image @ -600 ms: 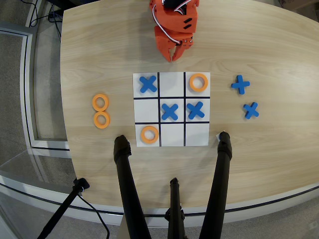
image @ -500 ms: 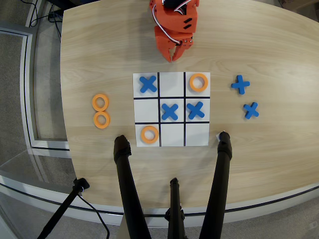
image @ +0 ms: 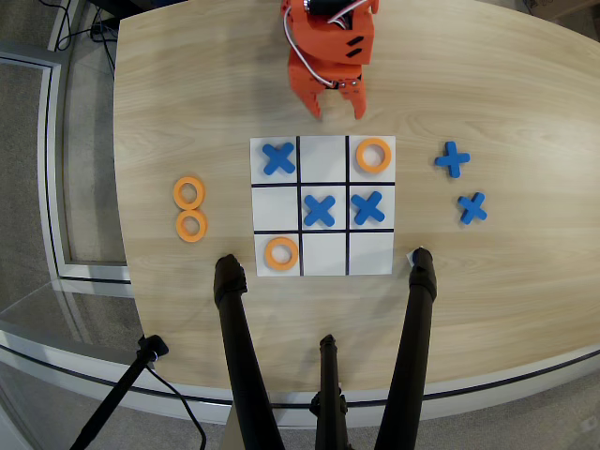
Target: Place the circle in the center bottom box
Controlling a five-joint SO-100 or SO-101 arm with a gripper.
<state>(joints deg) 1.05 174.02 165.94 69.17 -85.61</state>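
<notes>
arm base beyond top edge

Pale wood worktop (image: 487, 300) with a rounded edge, seen from overhead.

Fills most of the overhead view, lit evenly, grain running across. Dark tripod legs (image: 242, 356) planted on its near part, a thinner black stand (image: 117, 398) off the lower left corner. Grey carpet floor (image: 37, 159) at left, crossed by a pale framed panel (image: 61, 178). Black cables (image: 80, 23) trailing in the upper left corner.

Orange claw (image: 337, 109) spread apart, empty, pointing down-frame.
</notes>
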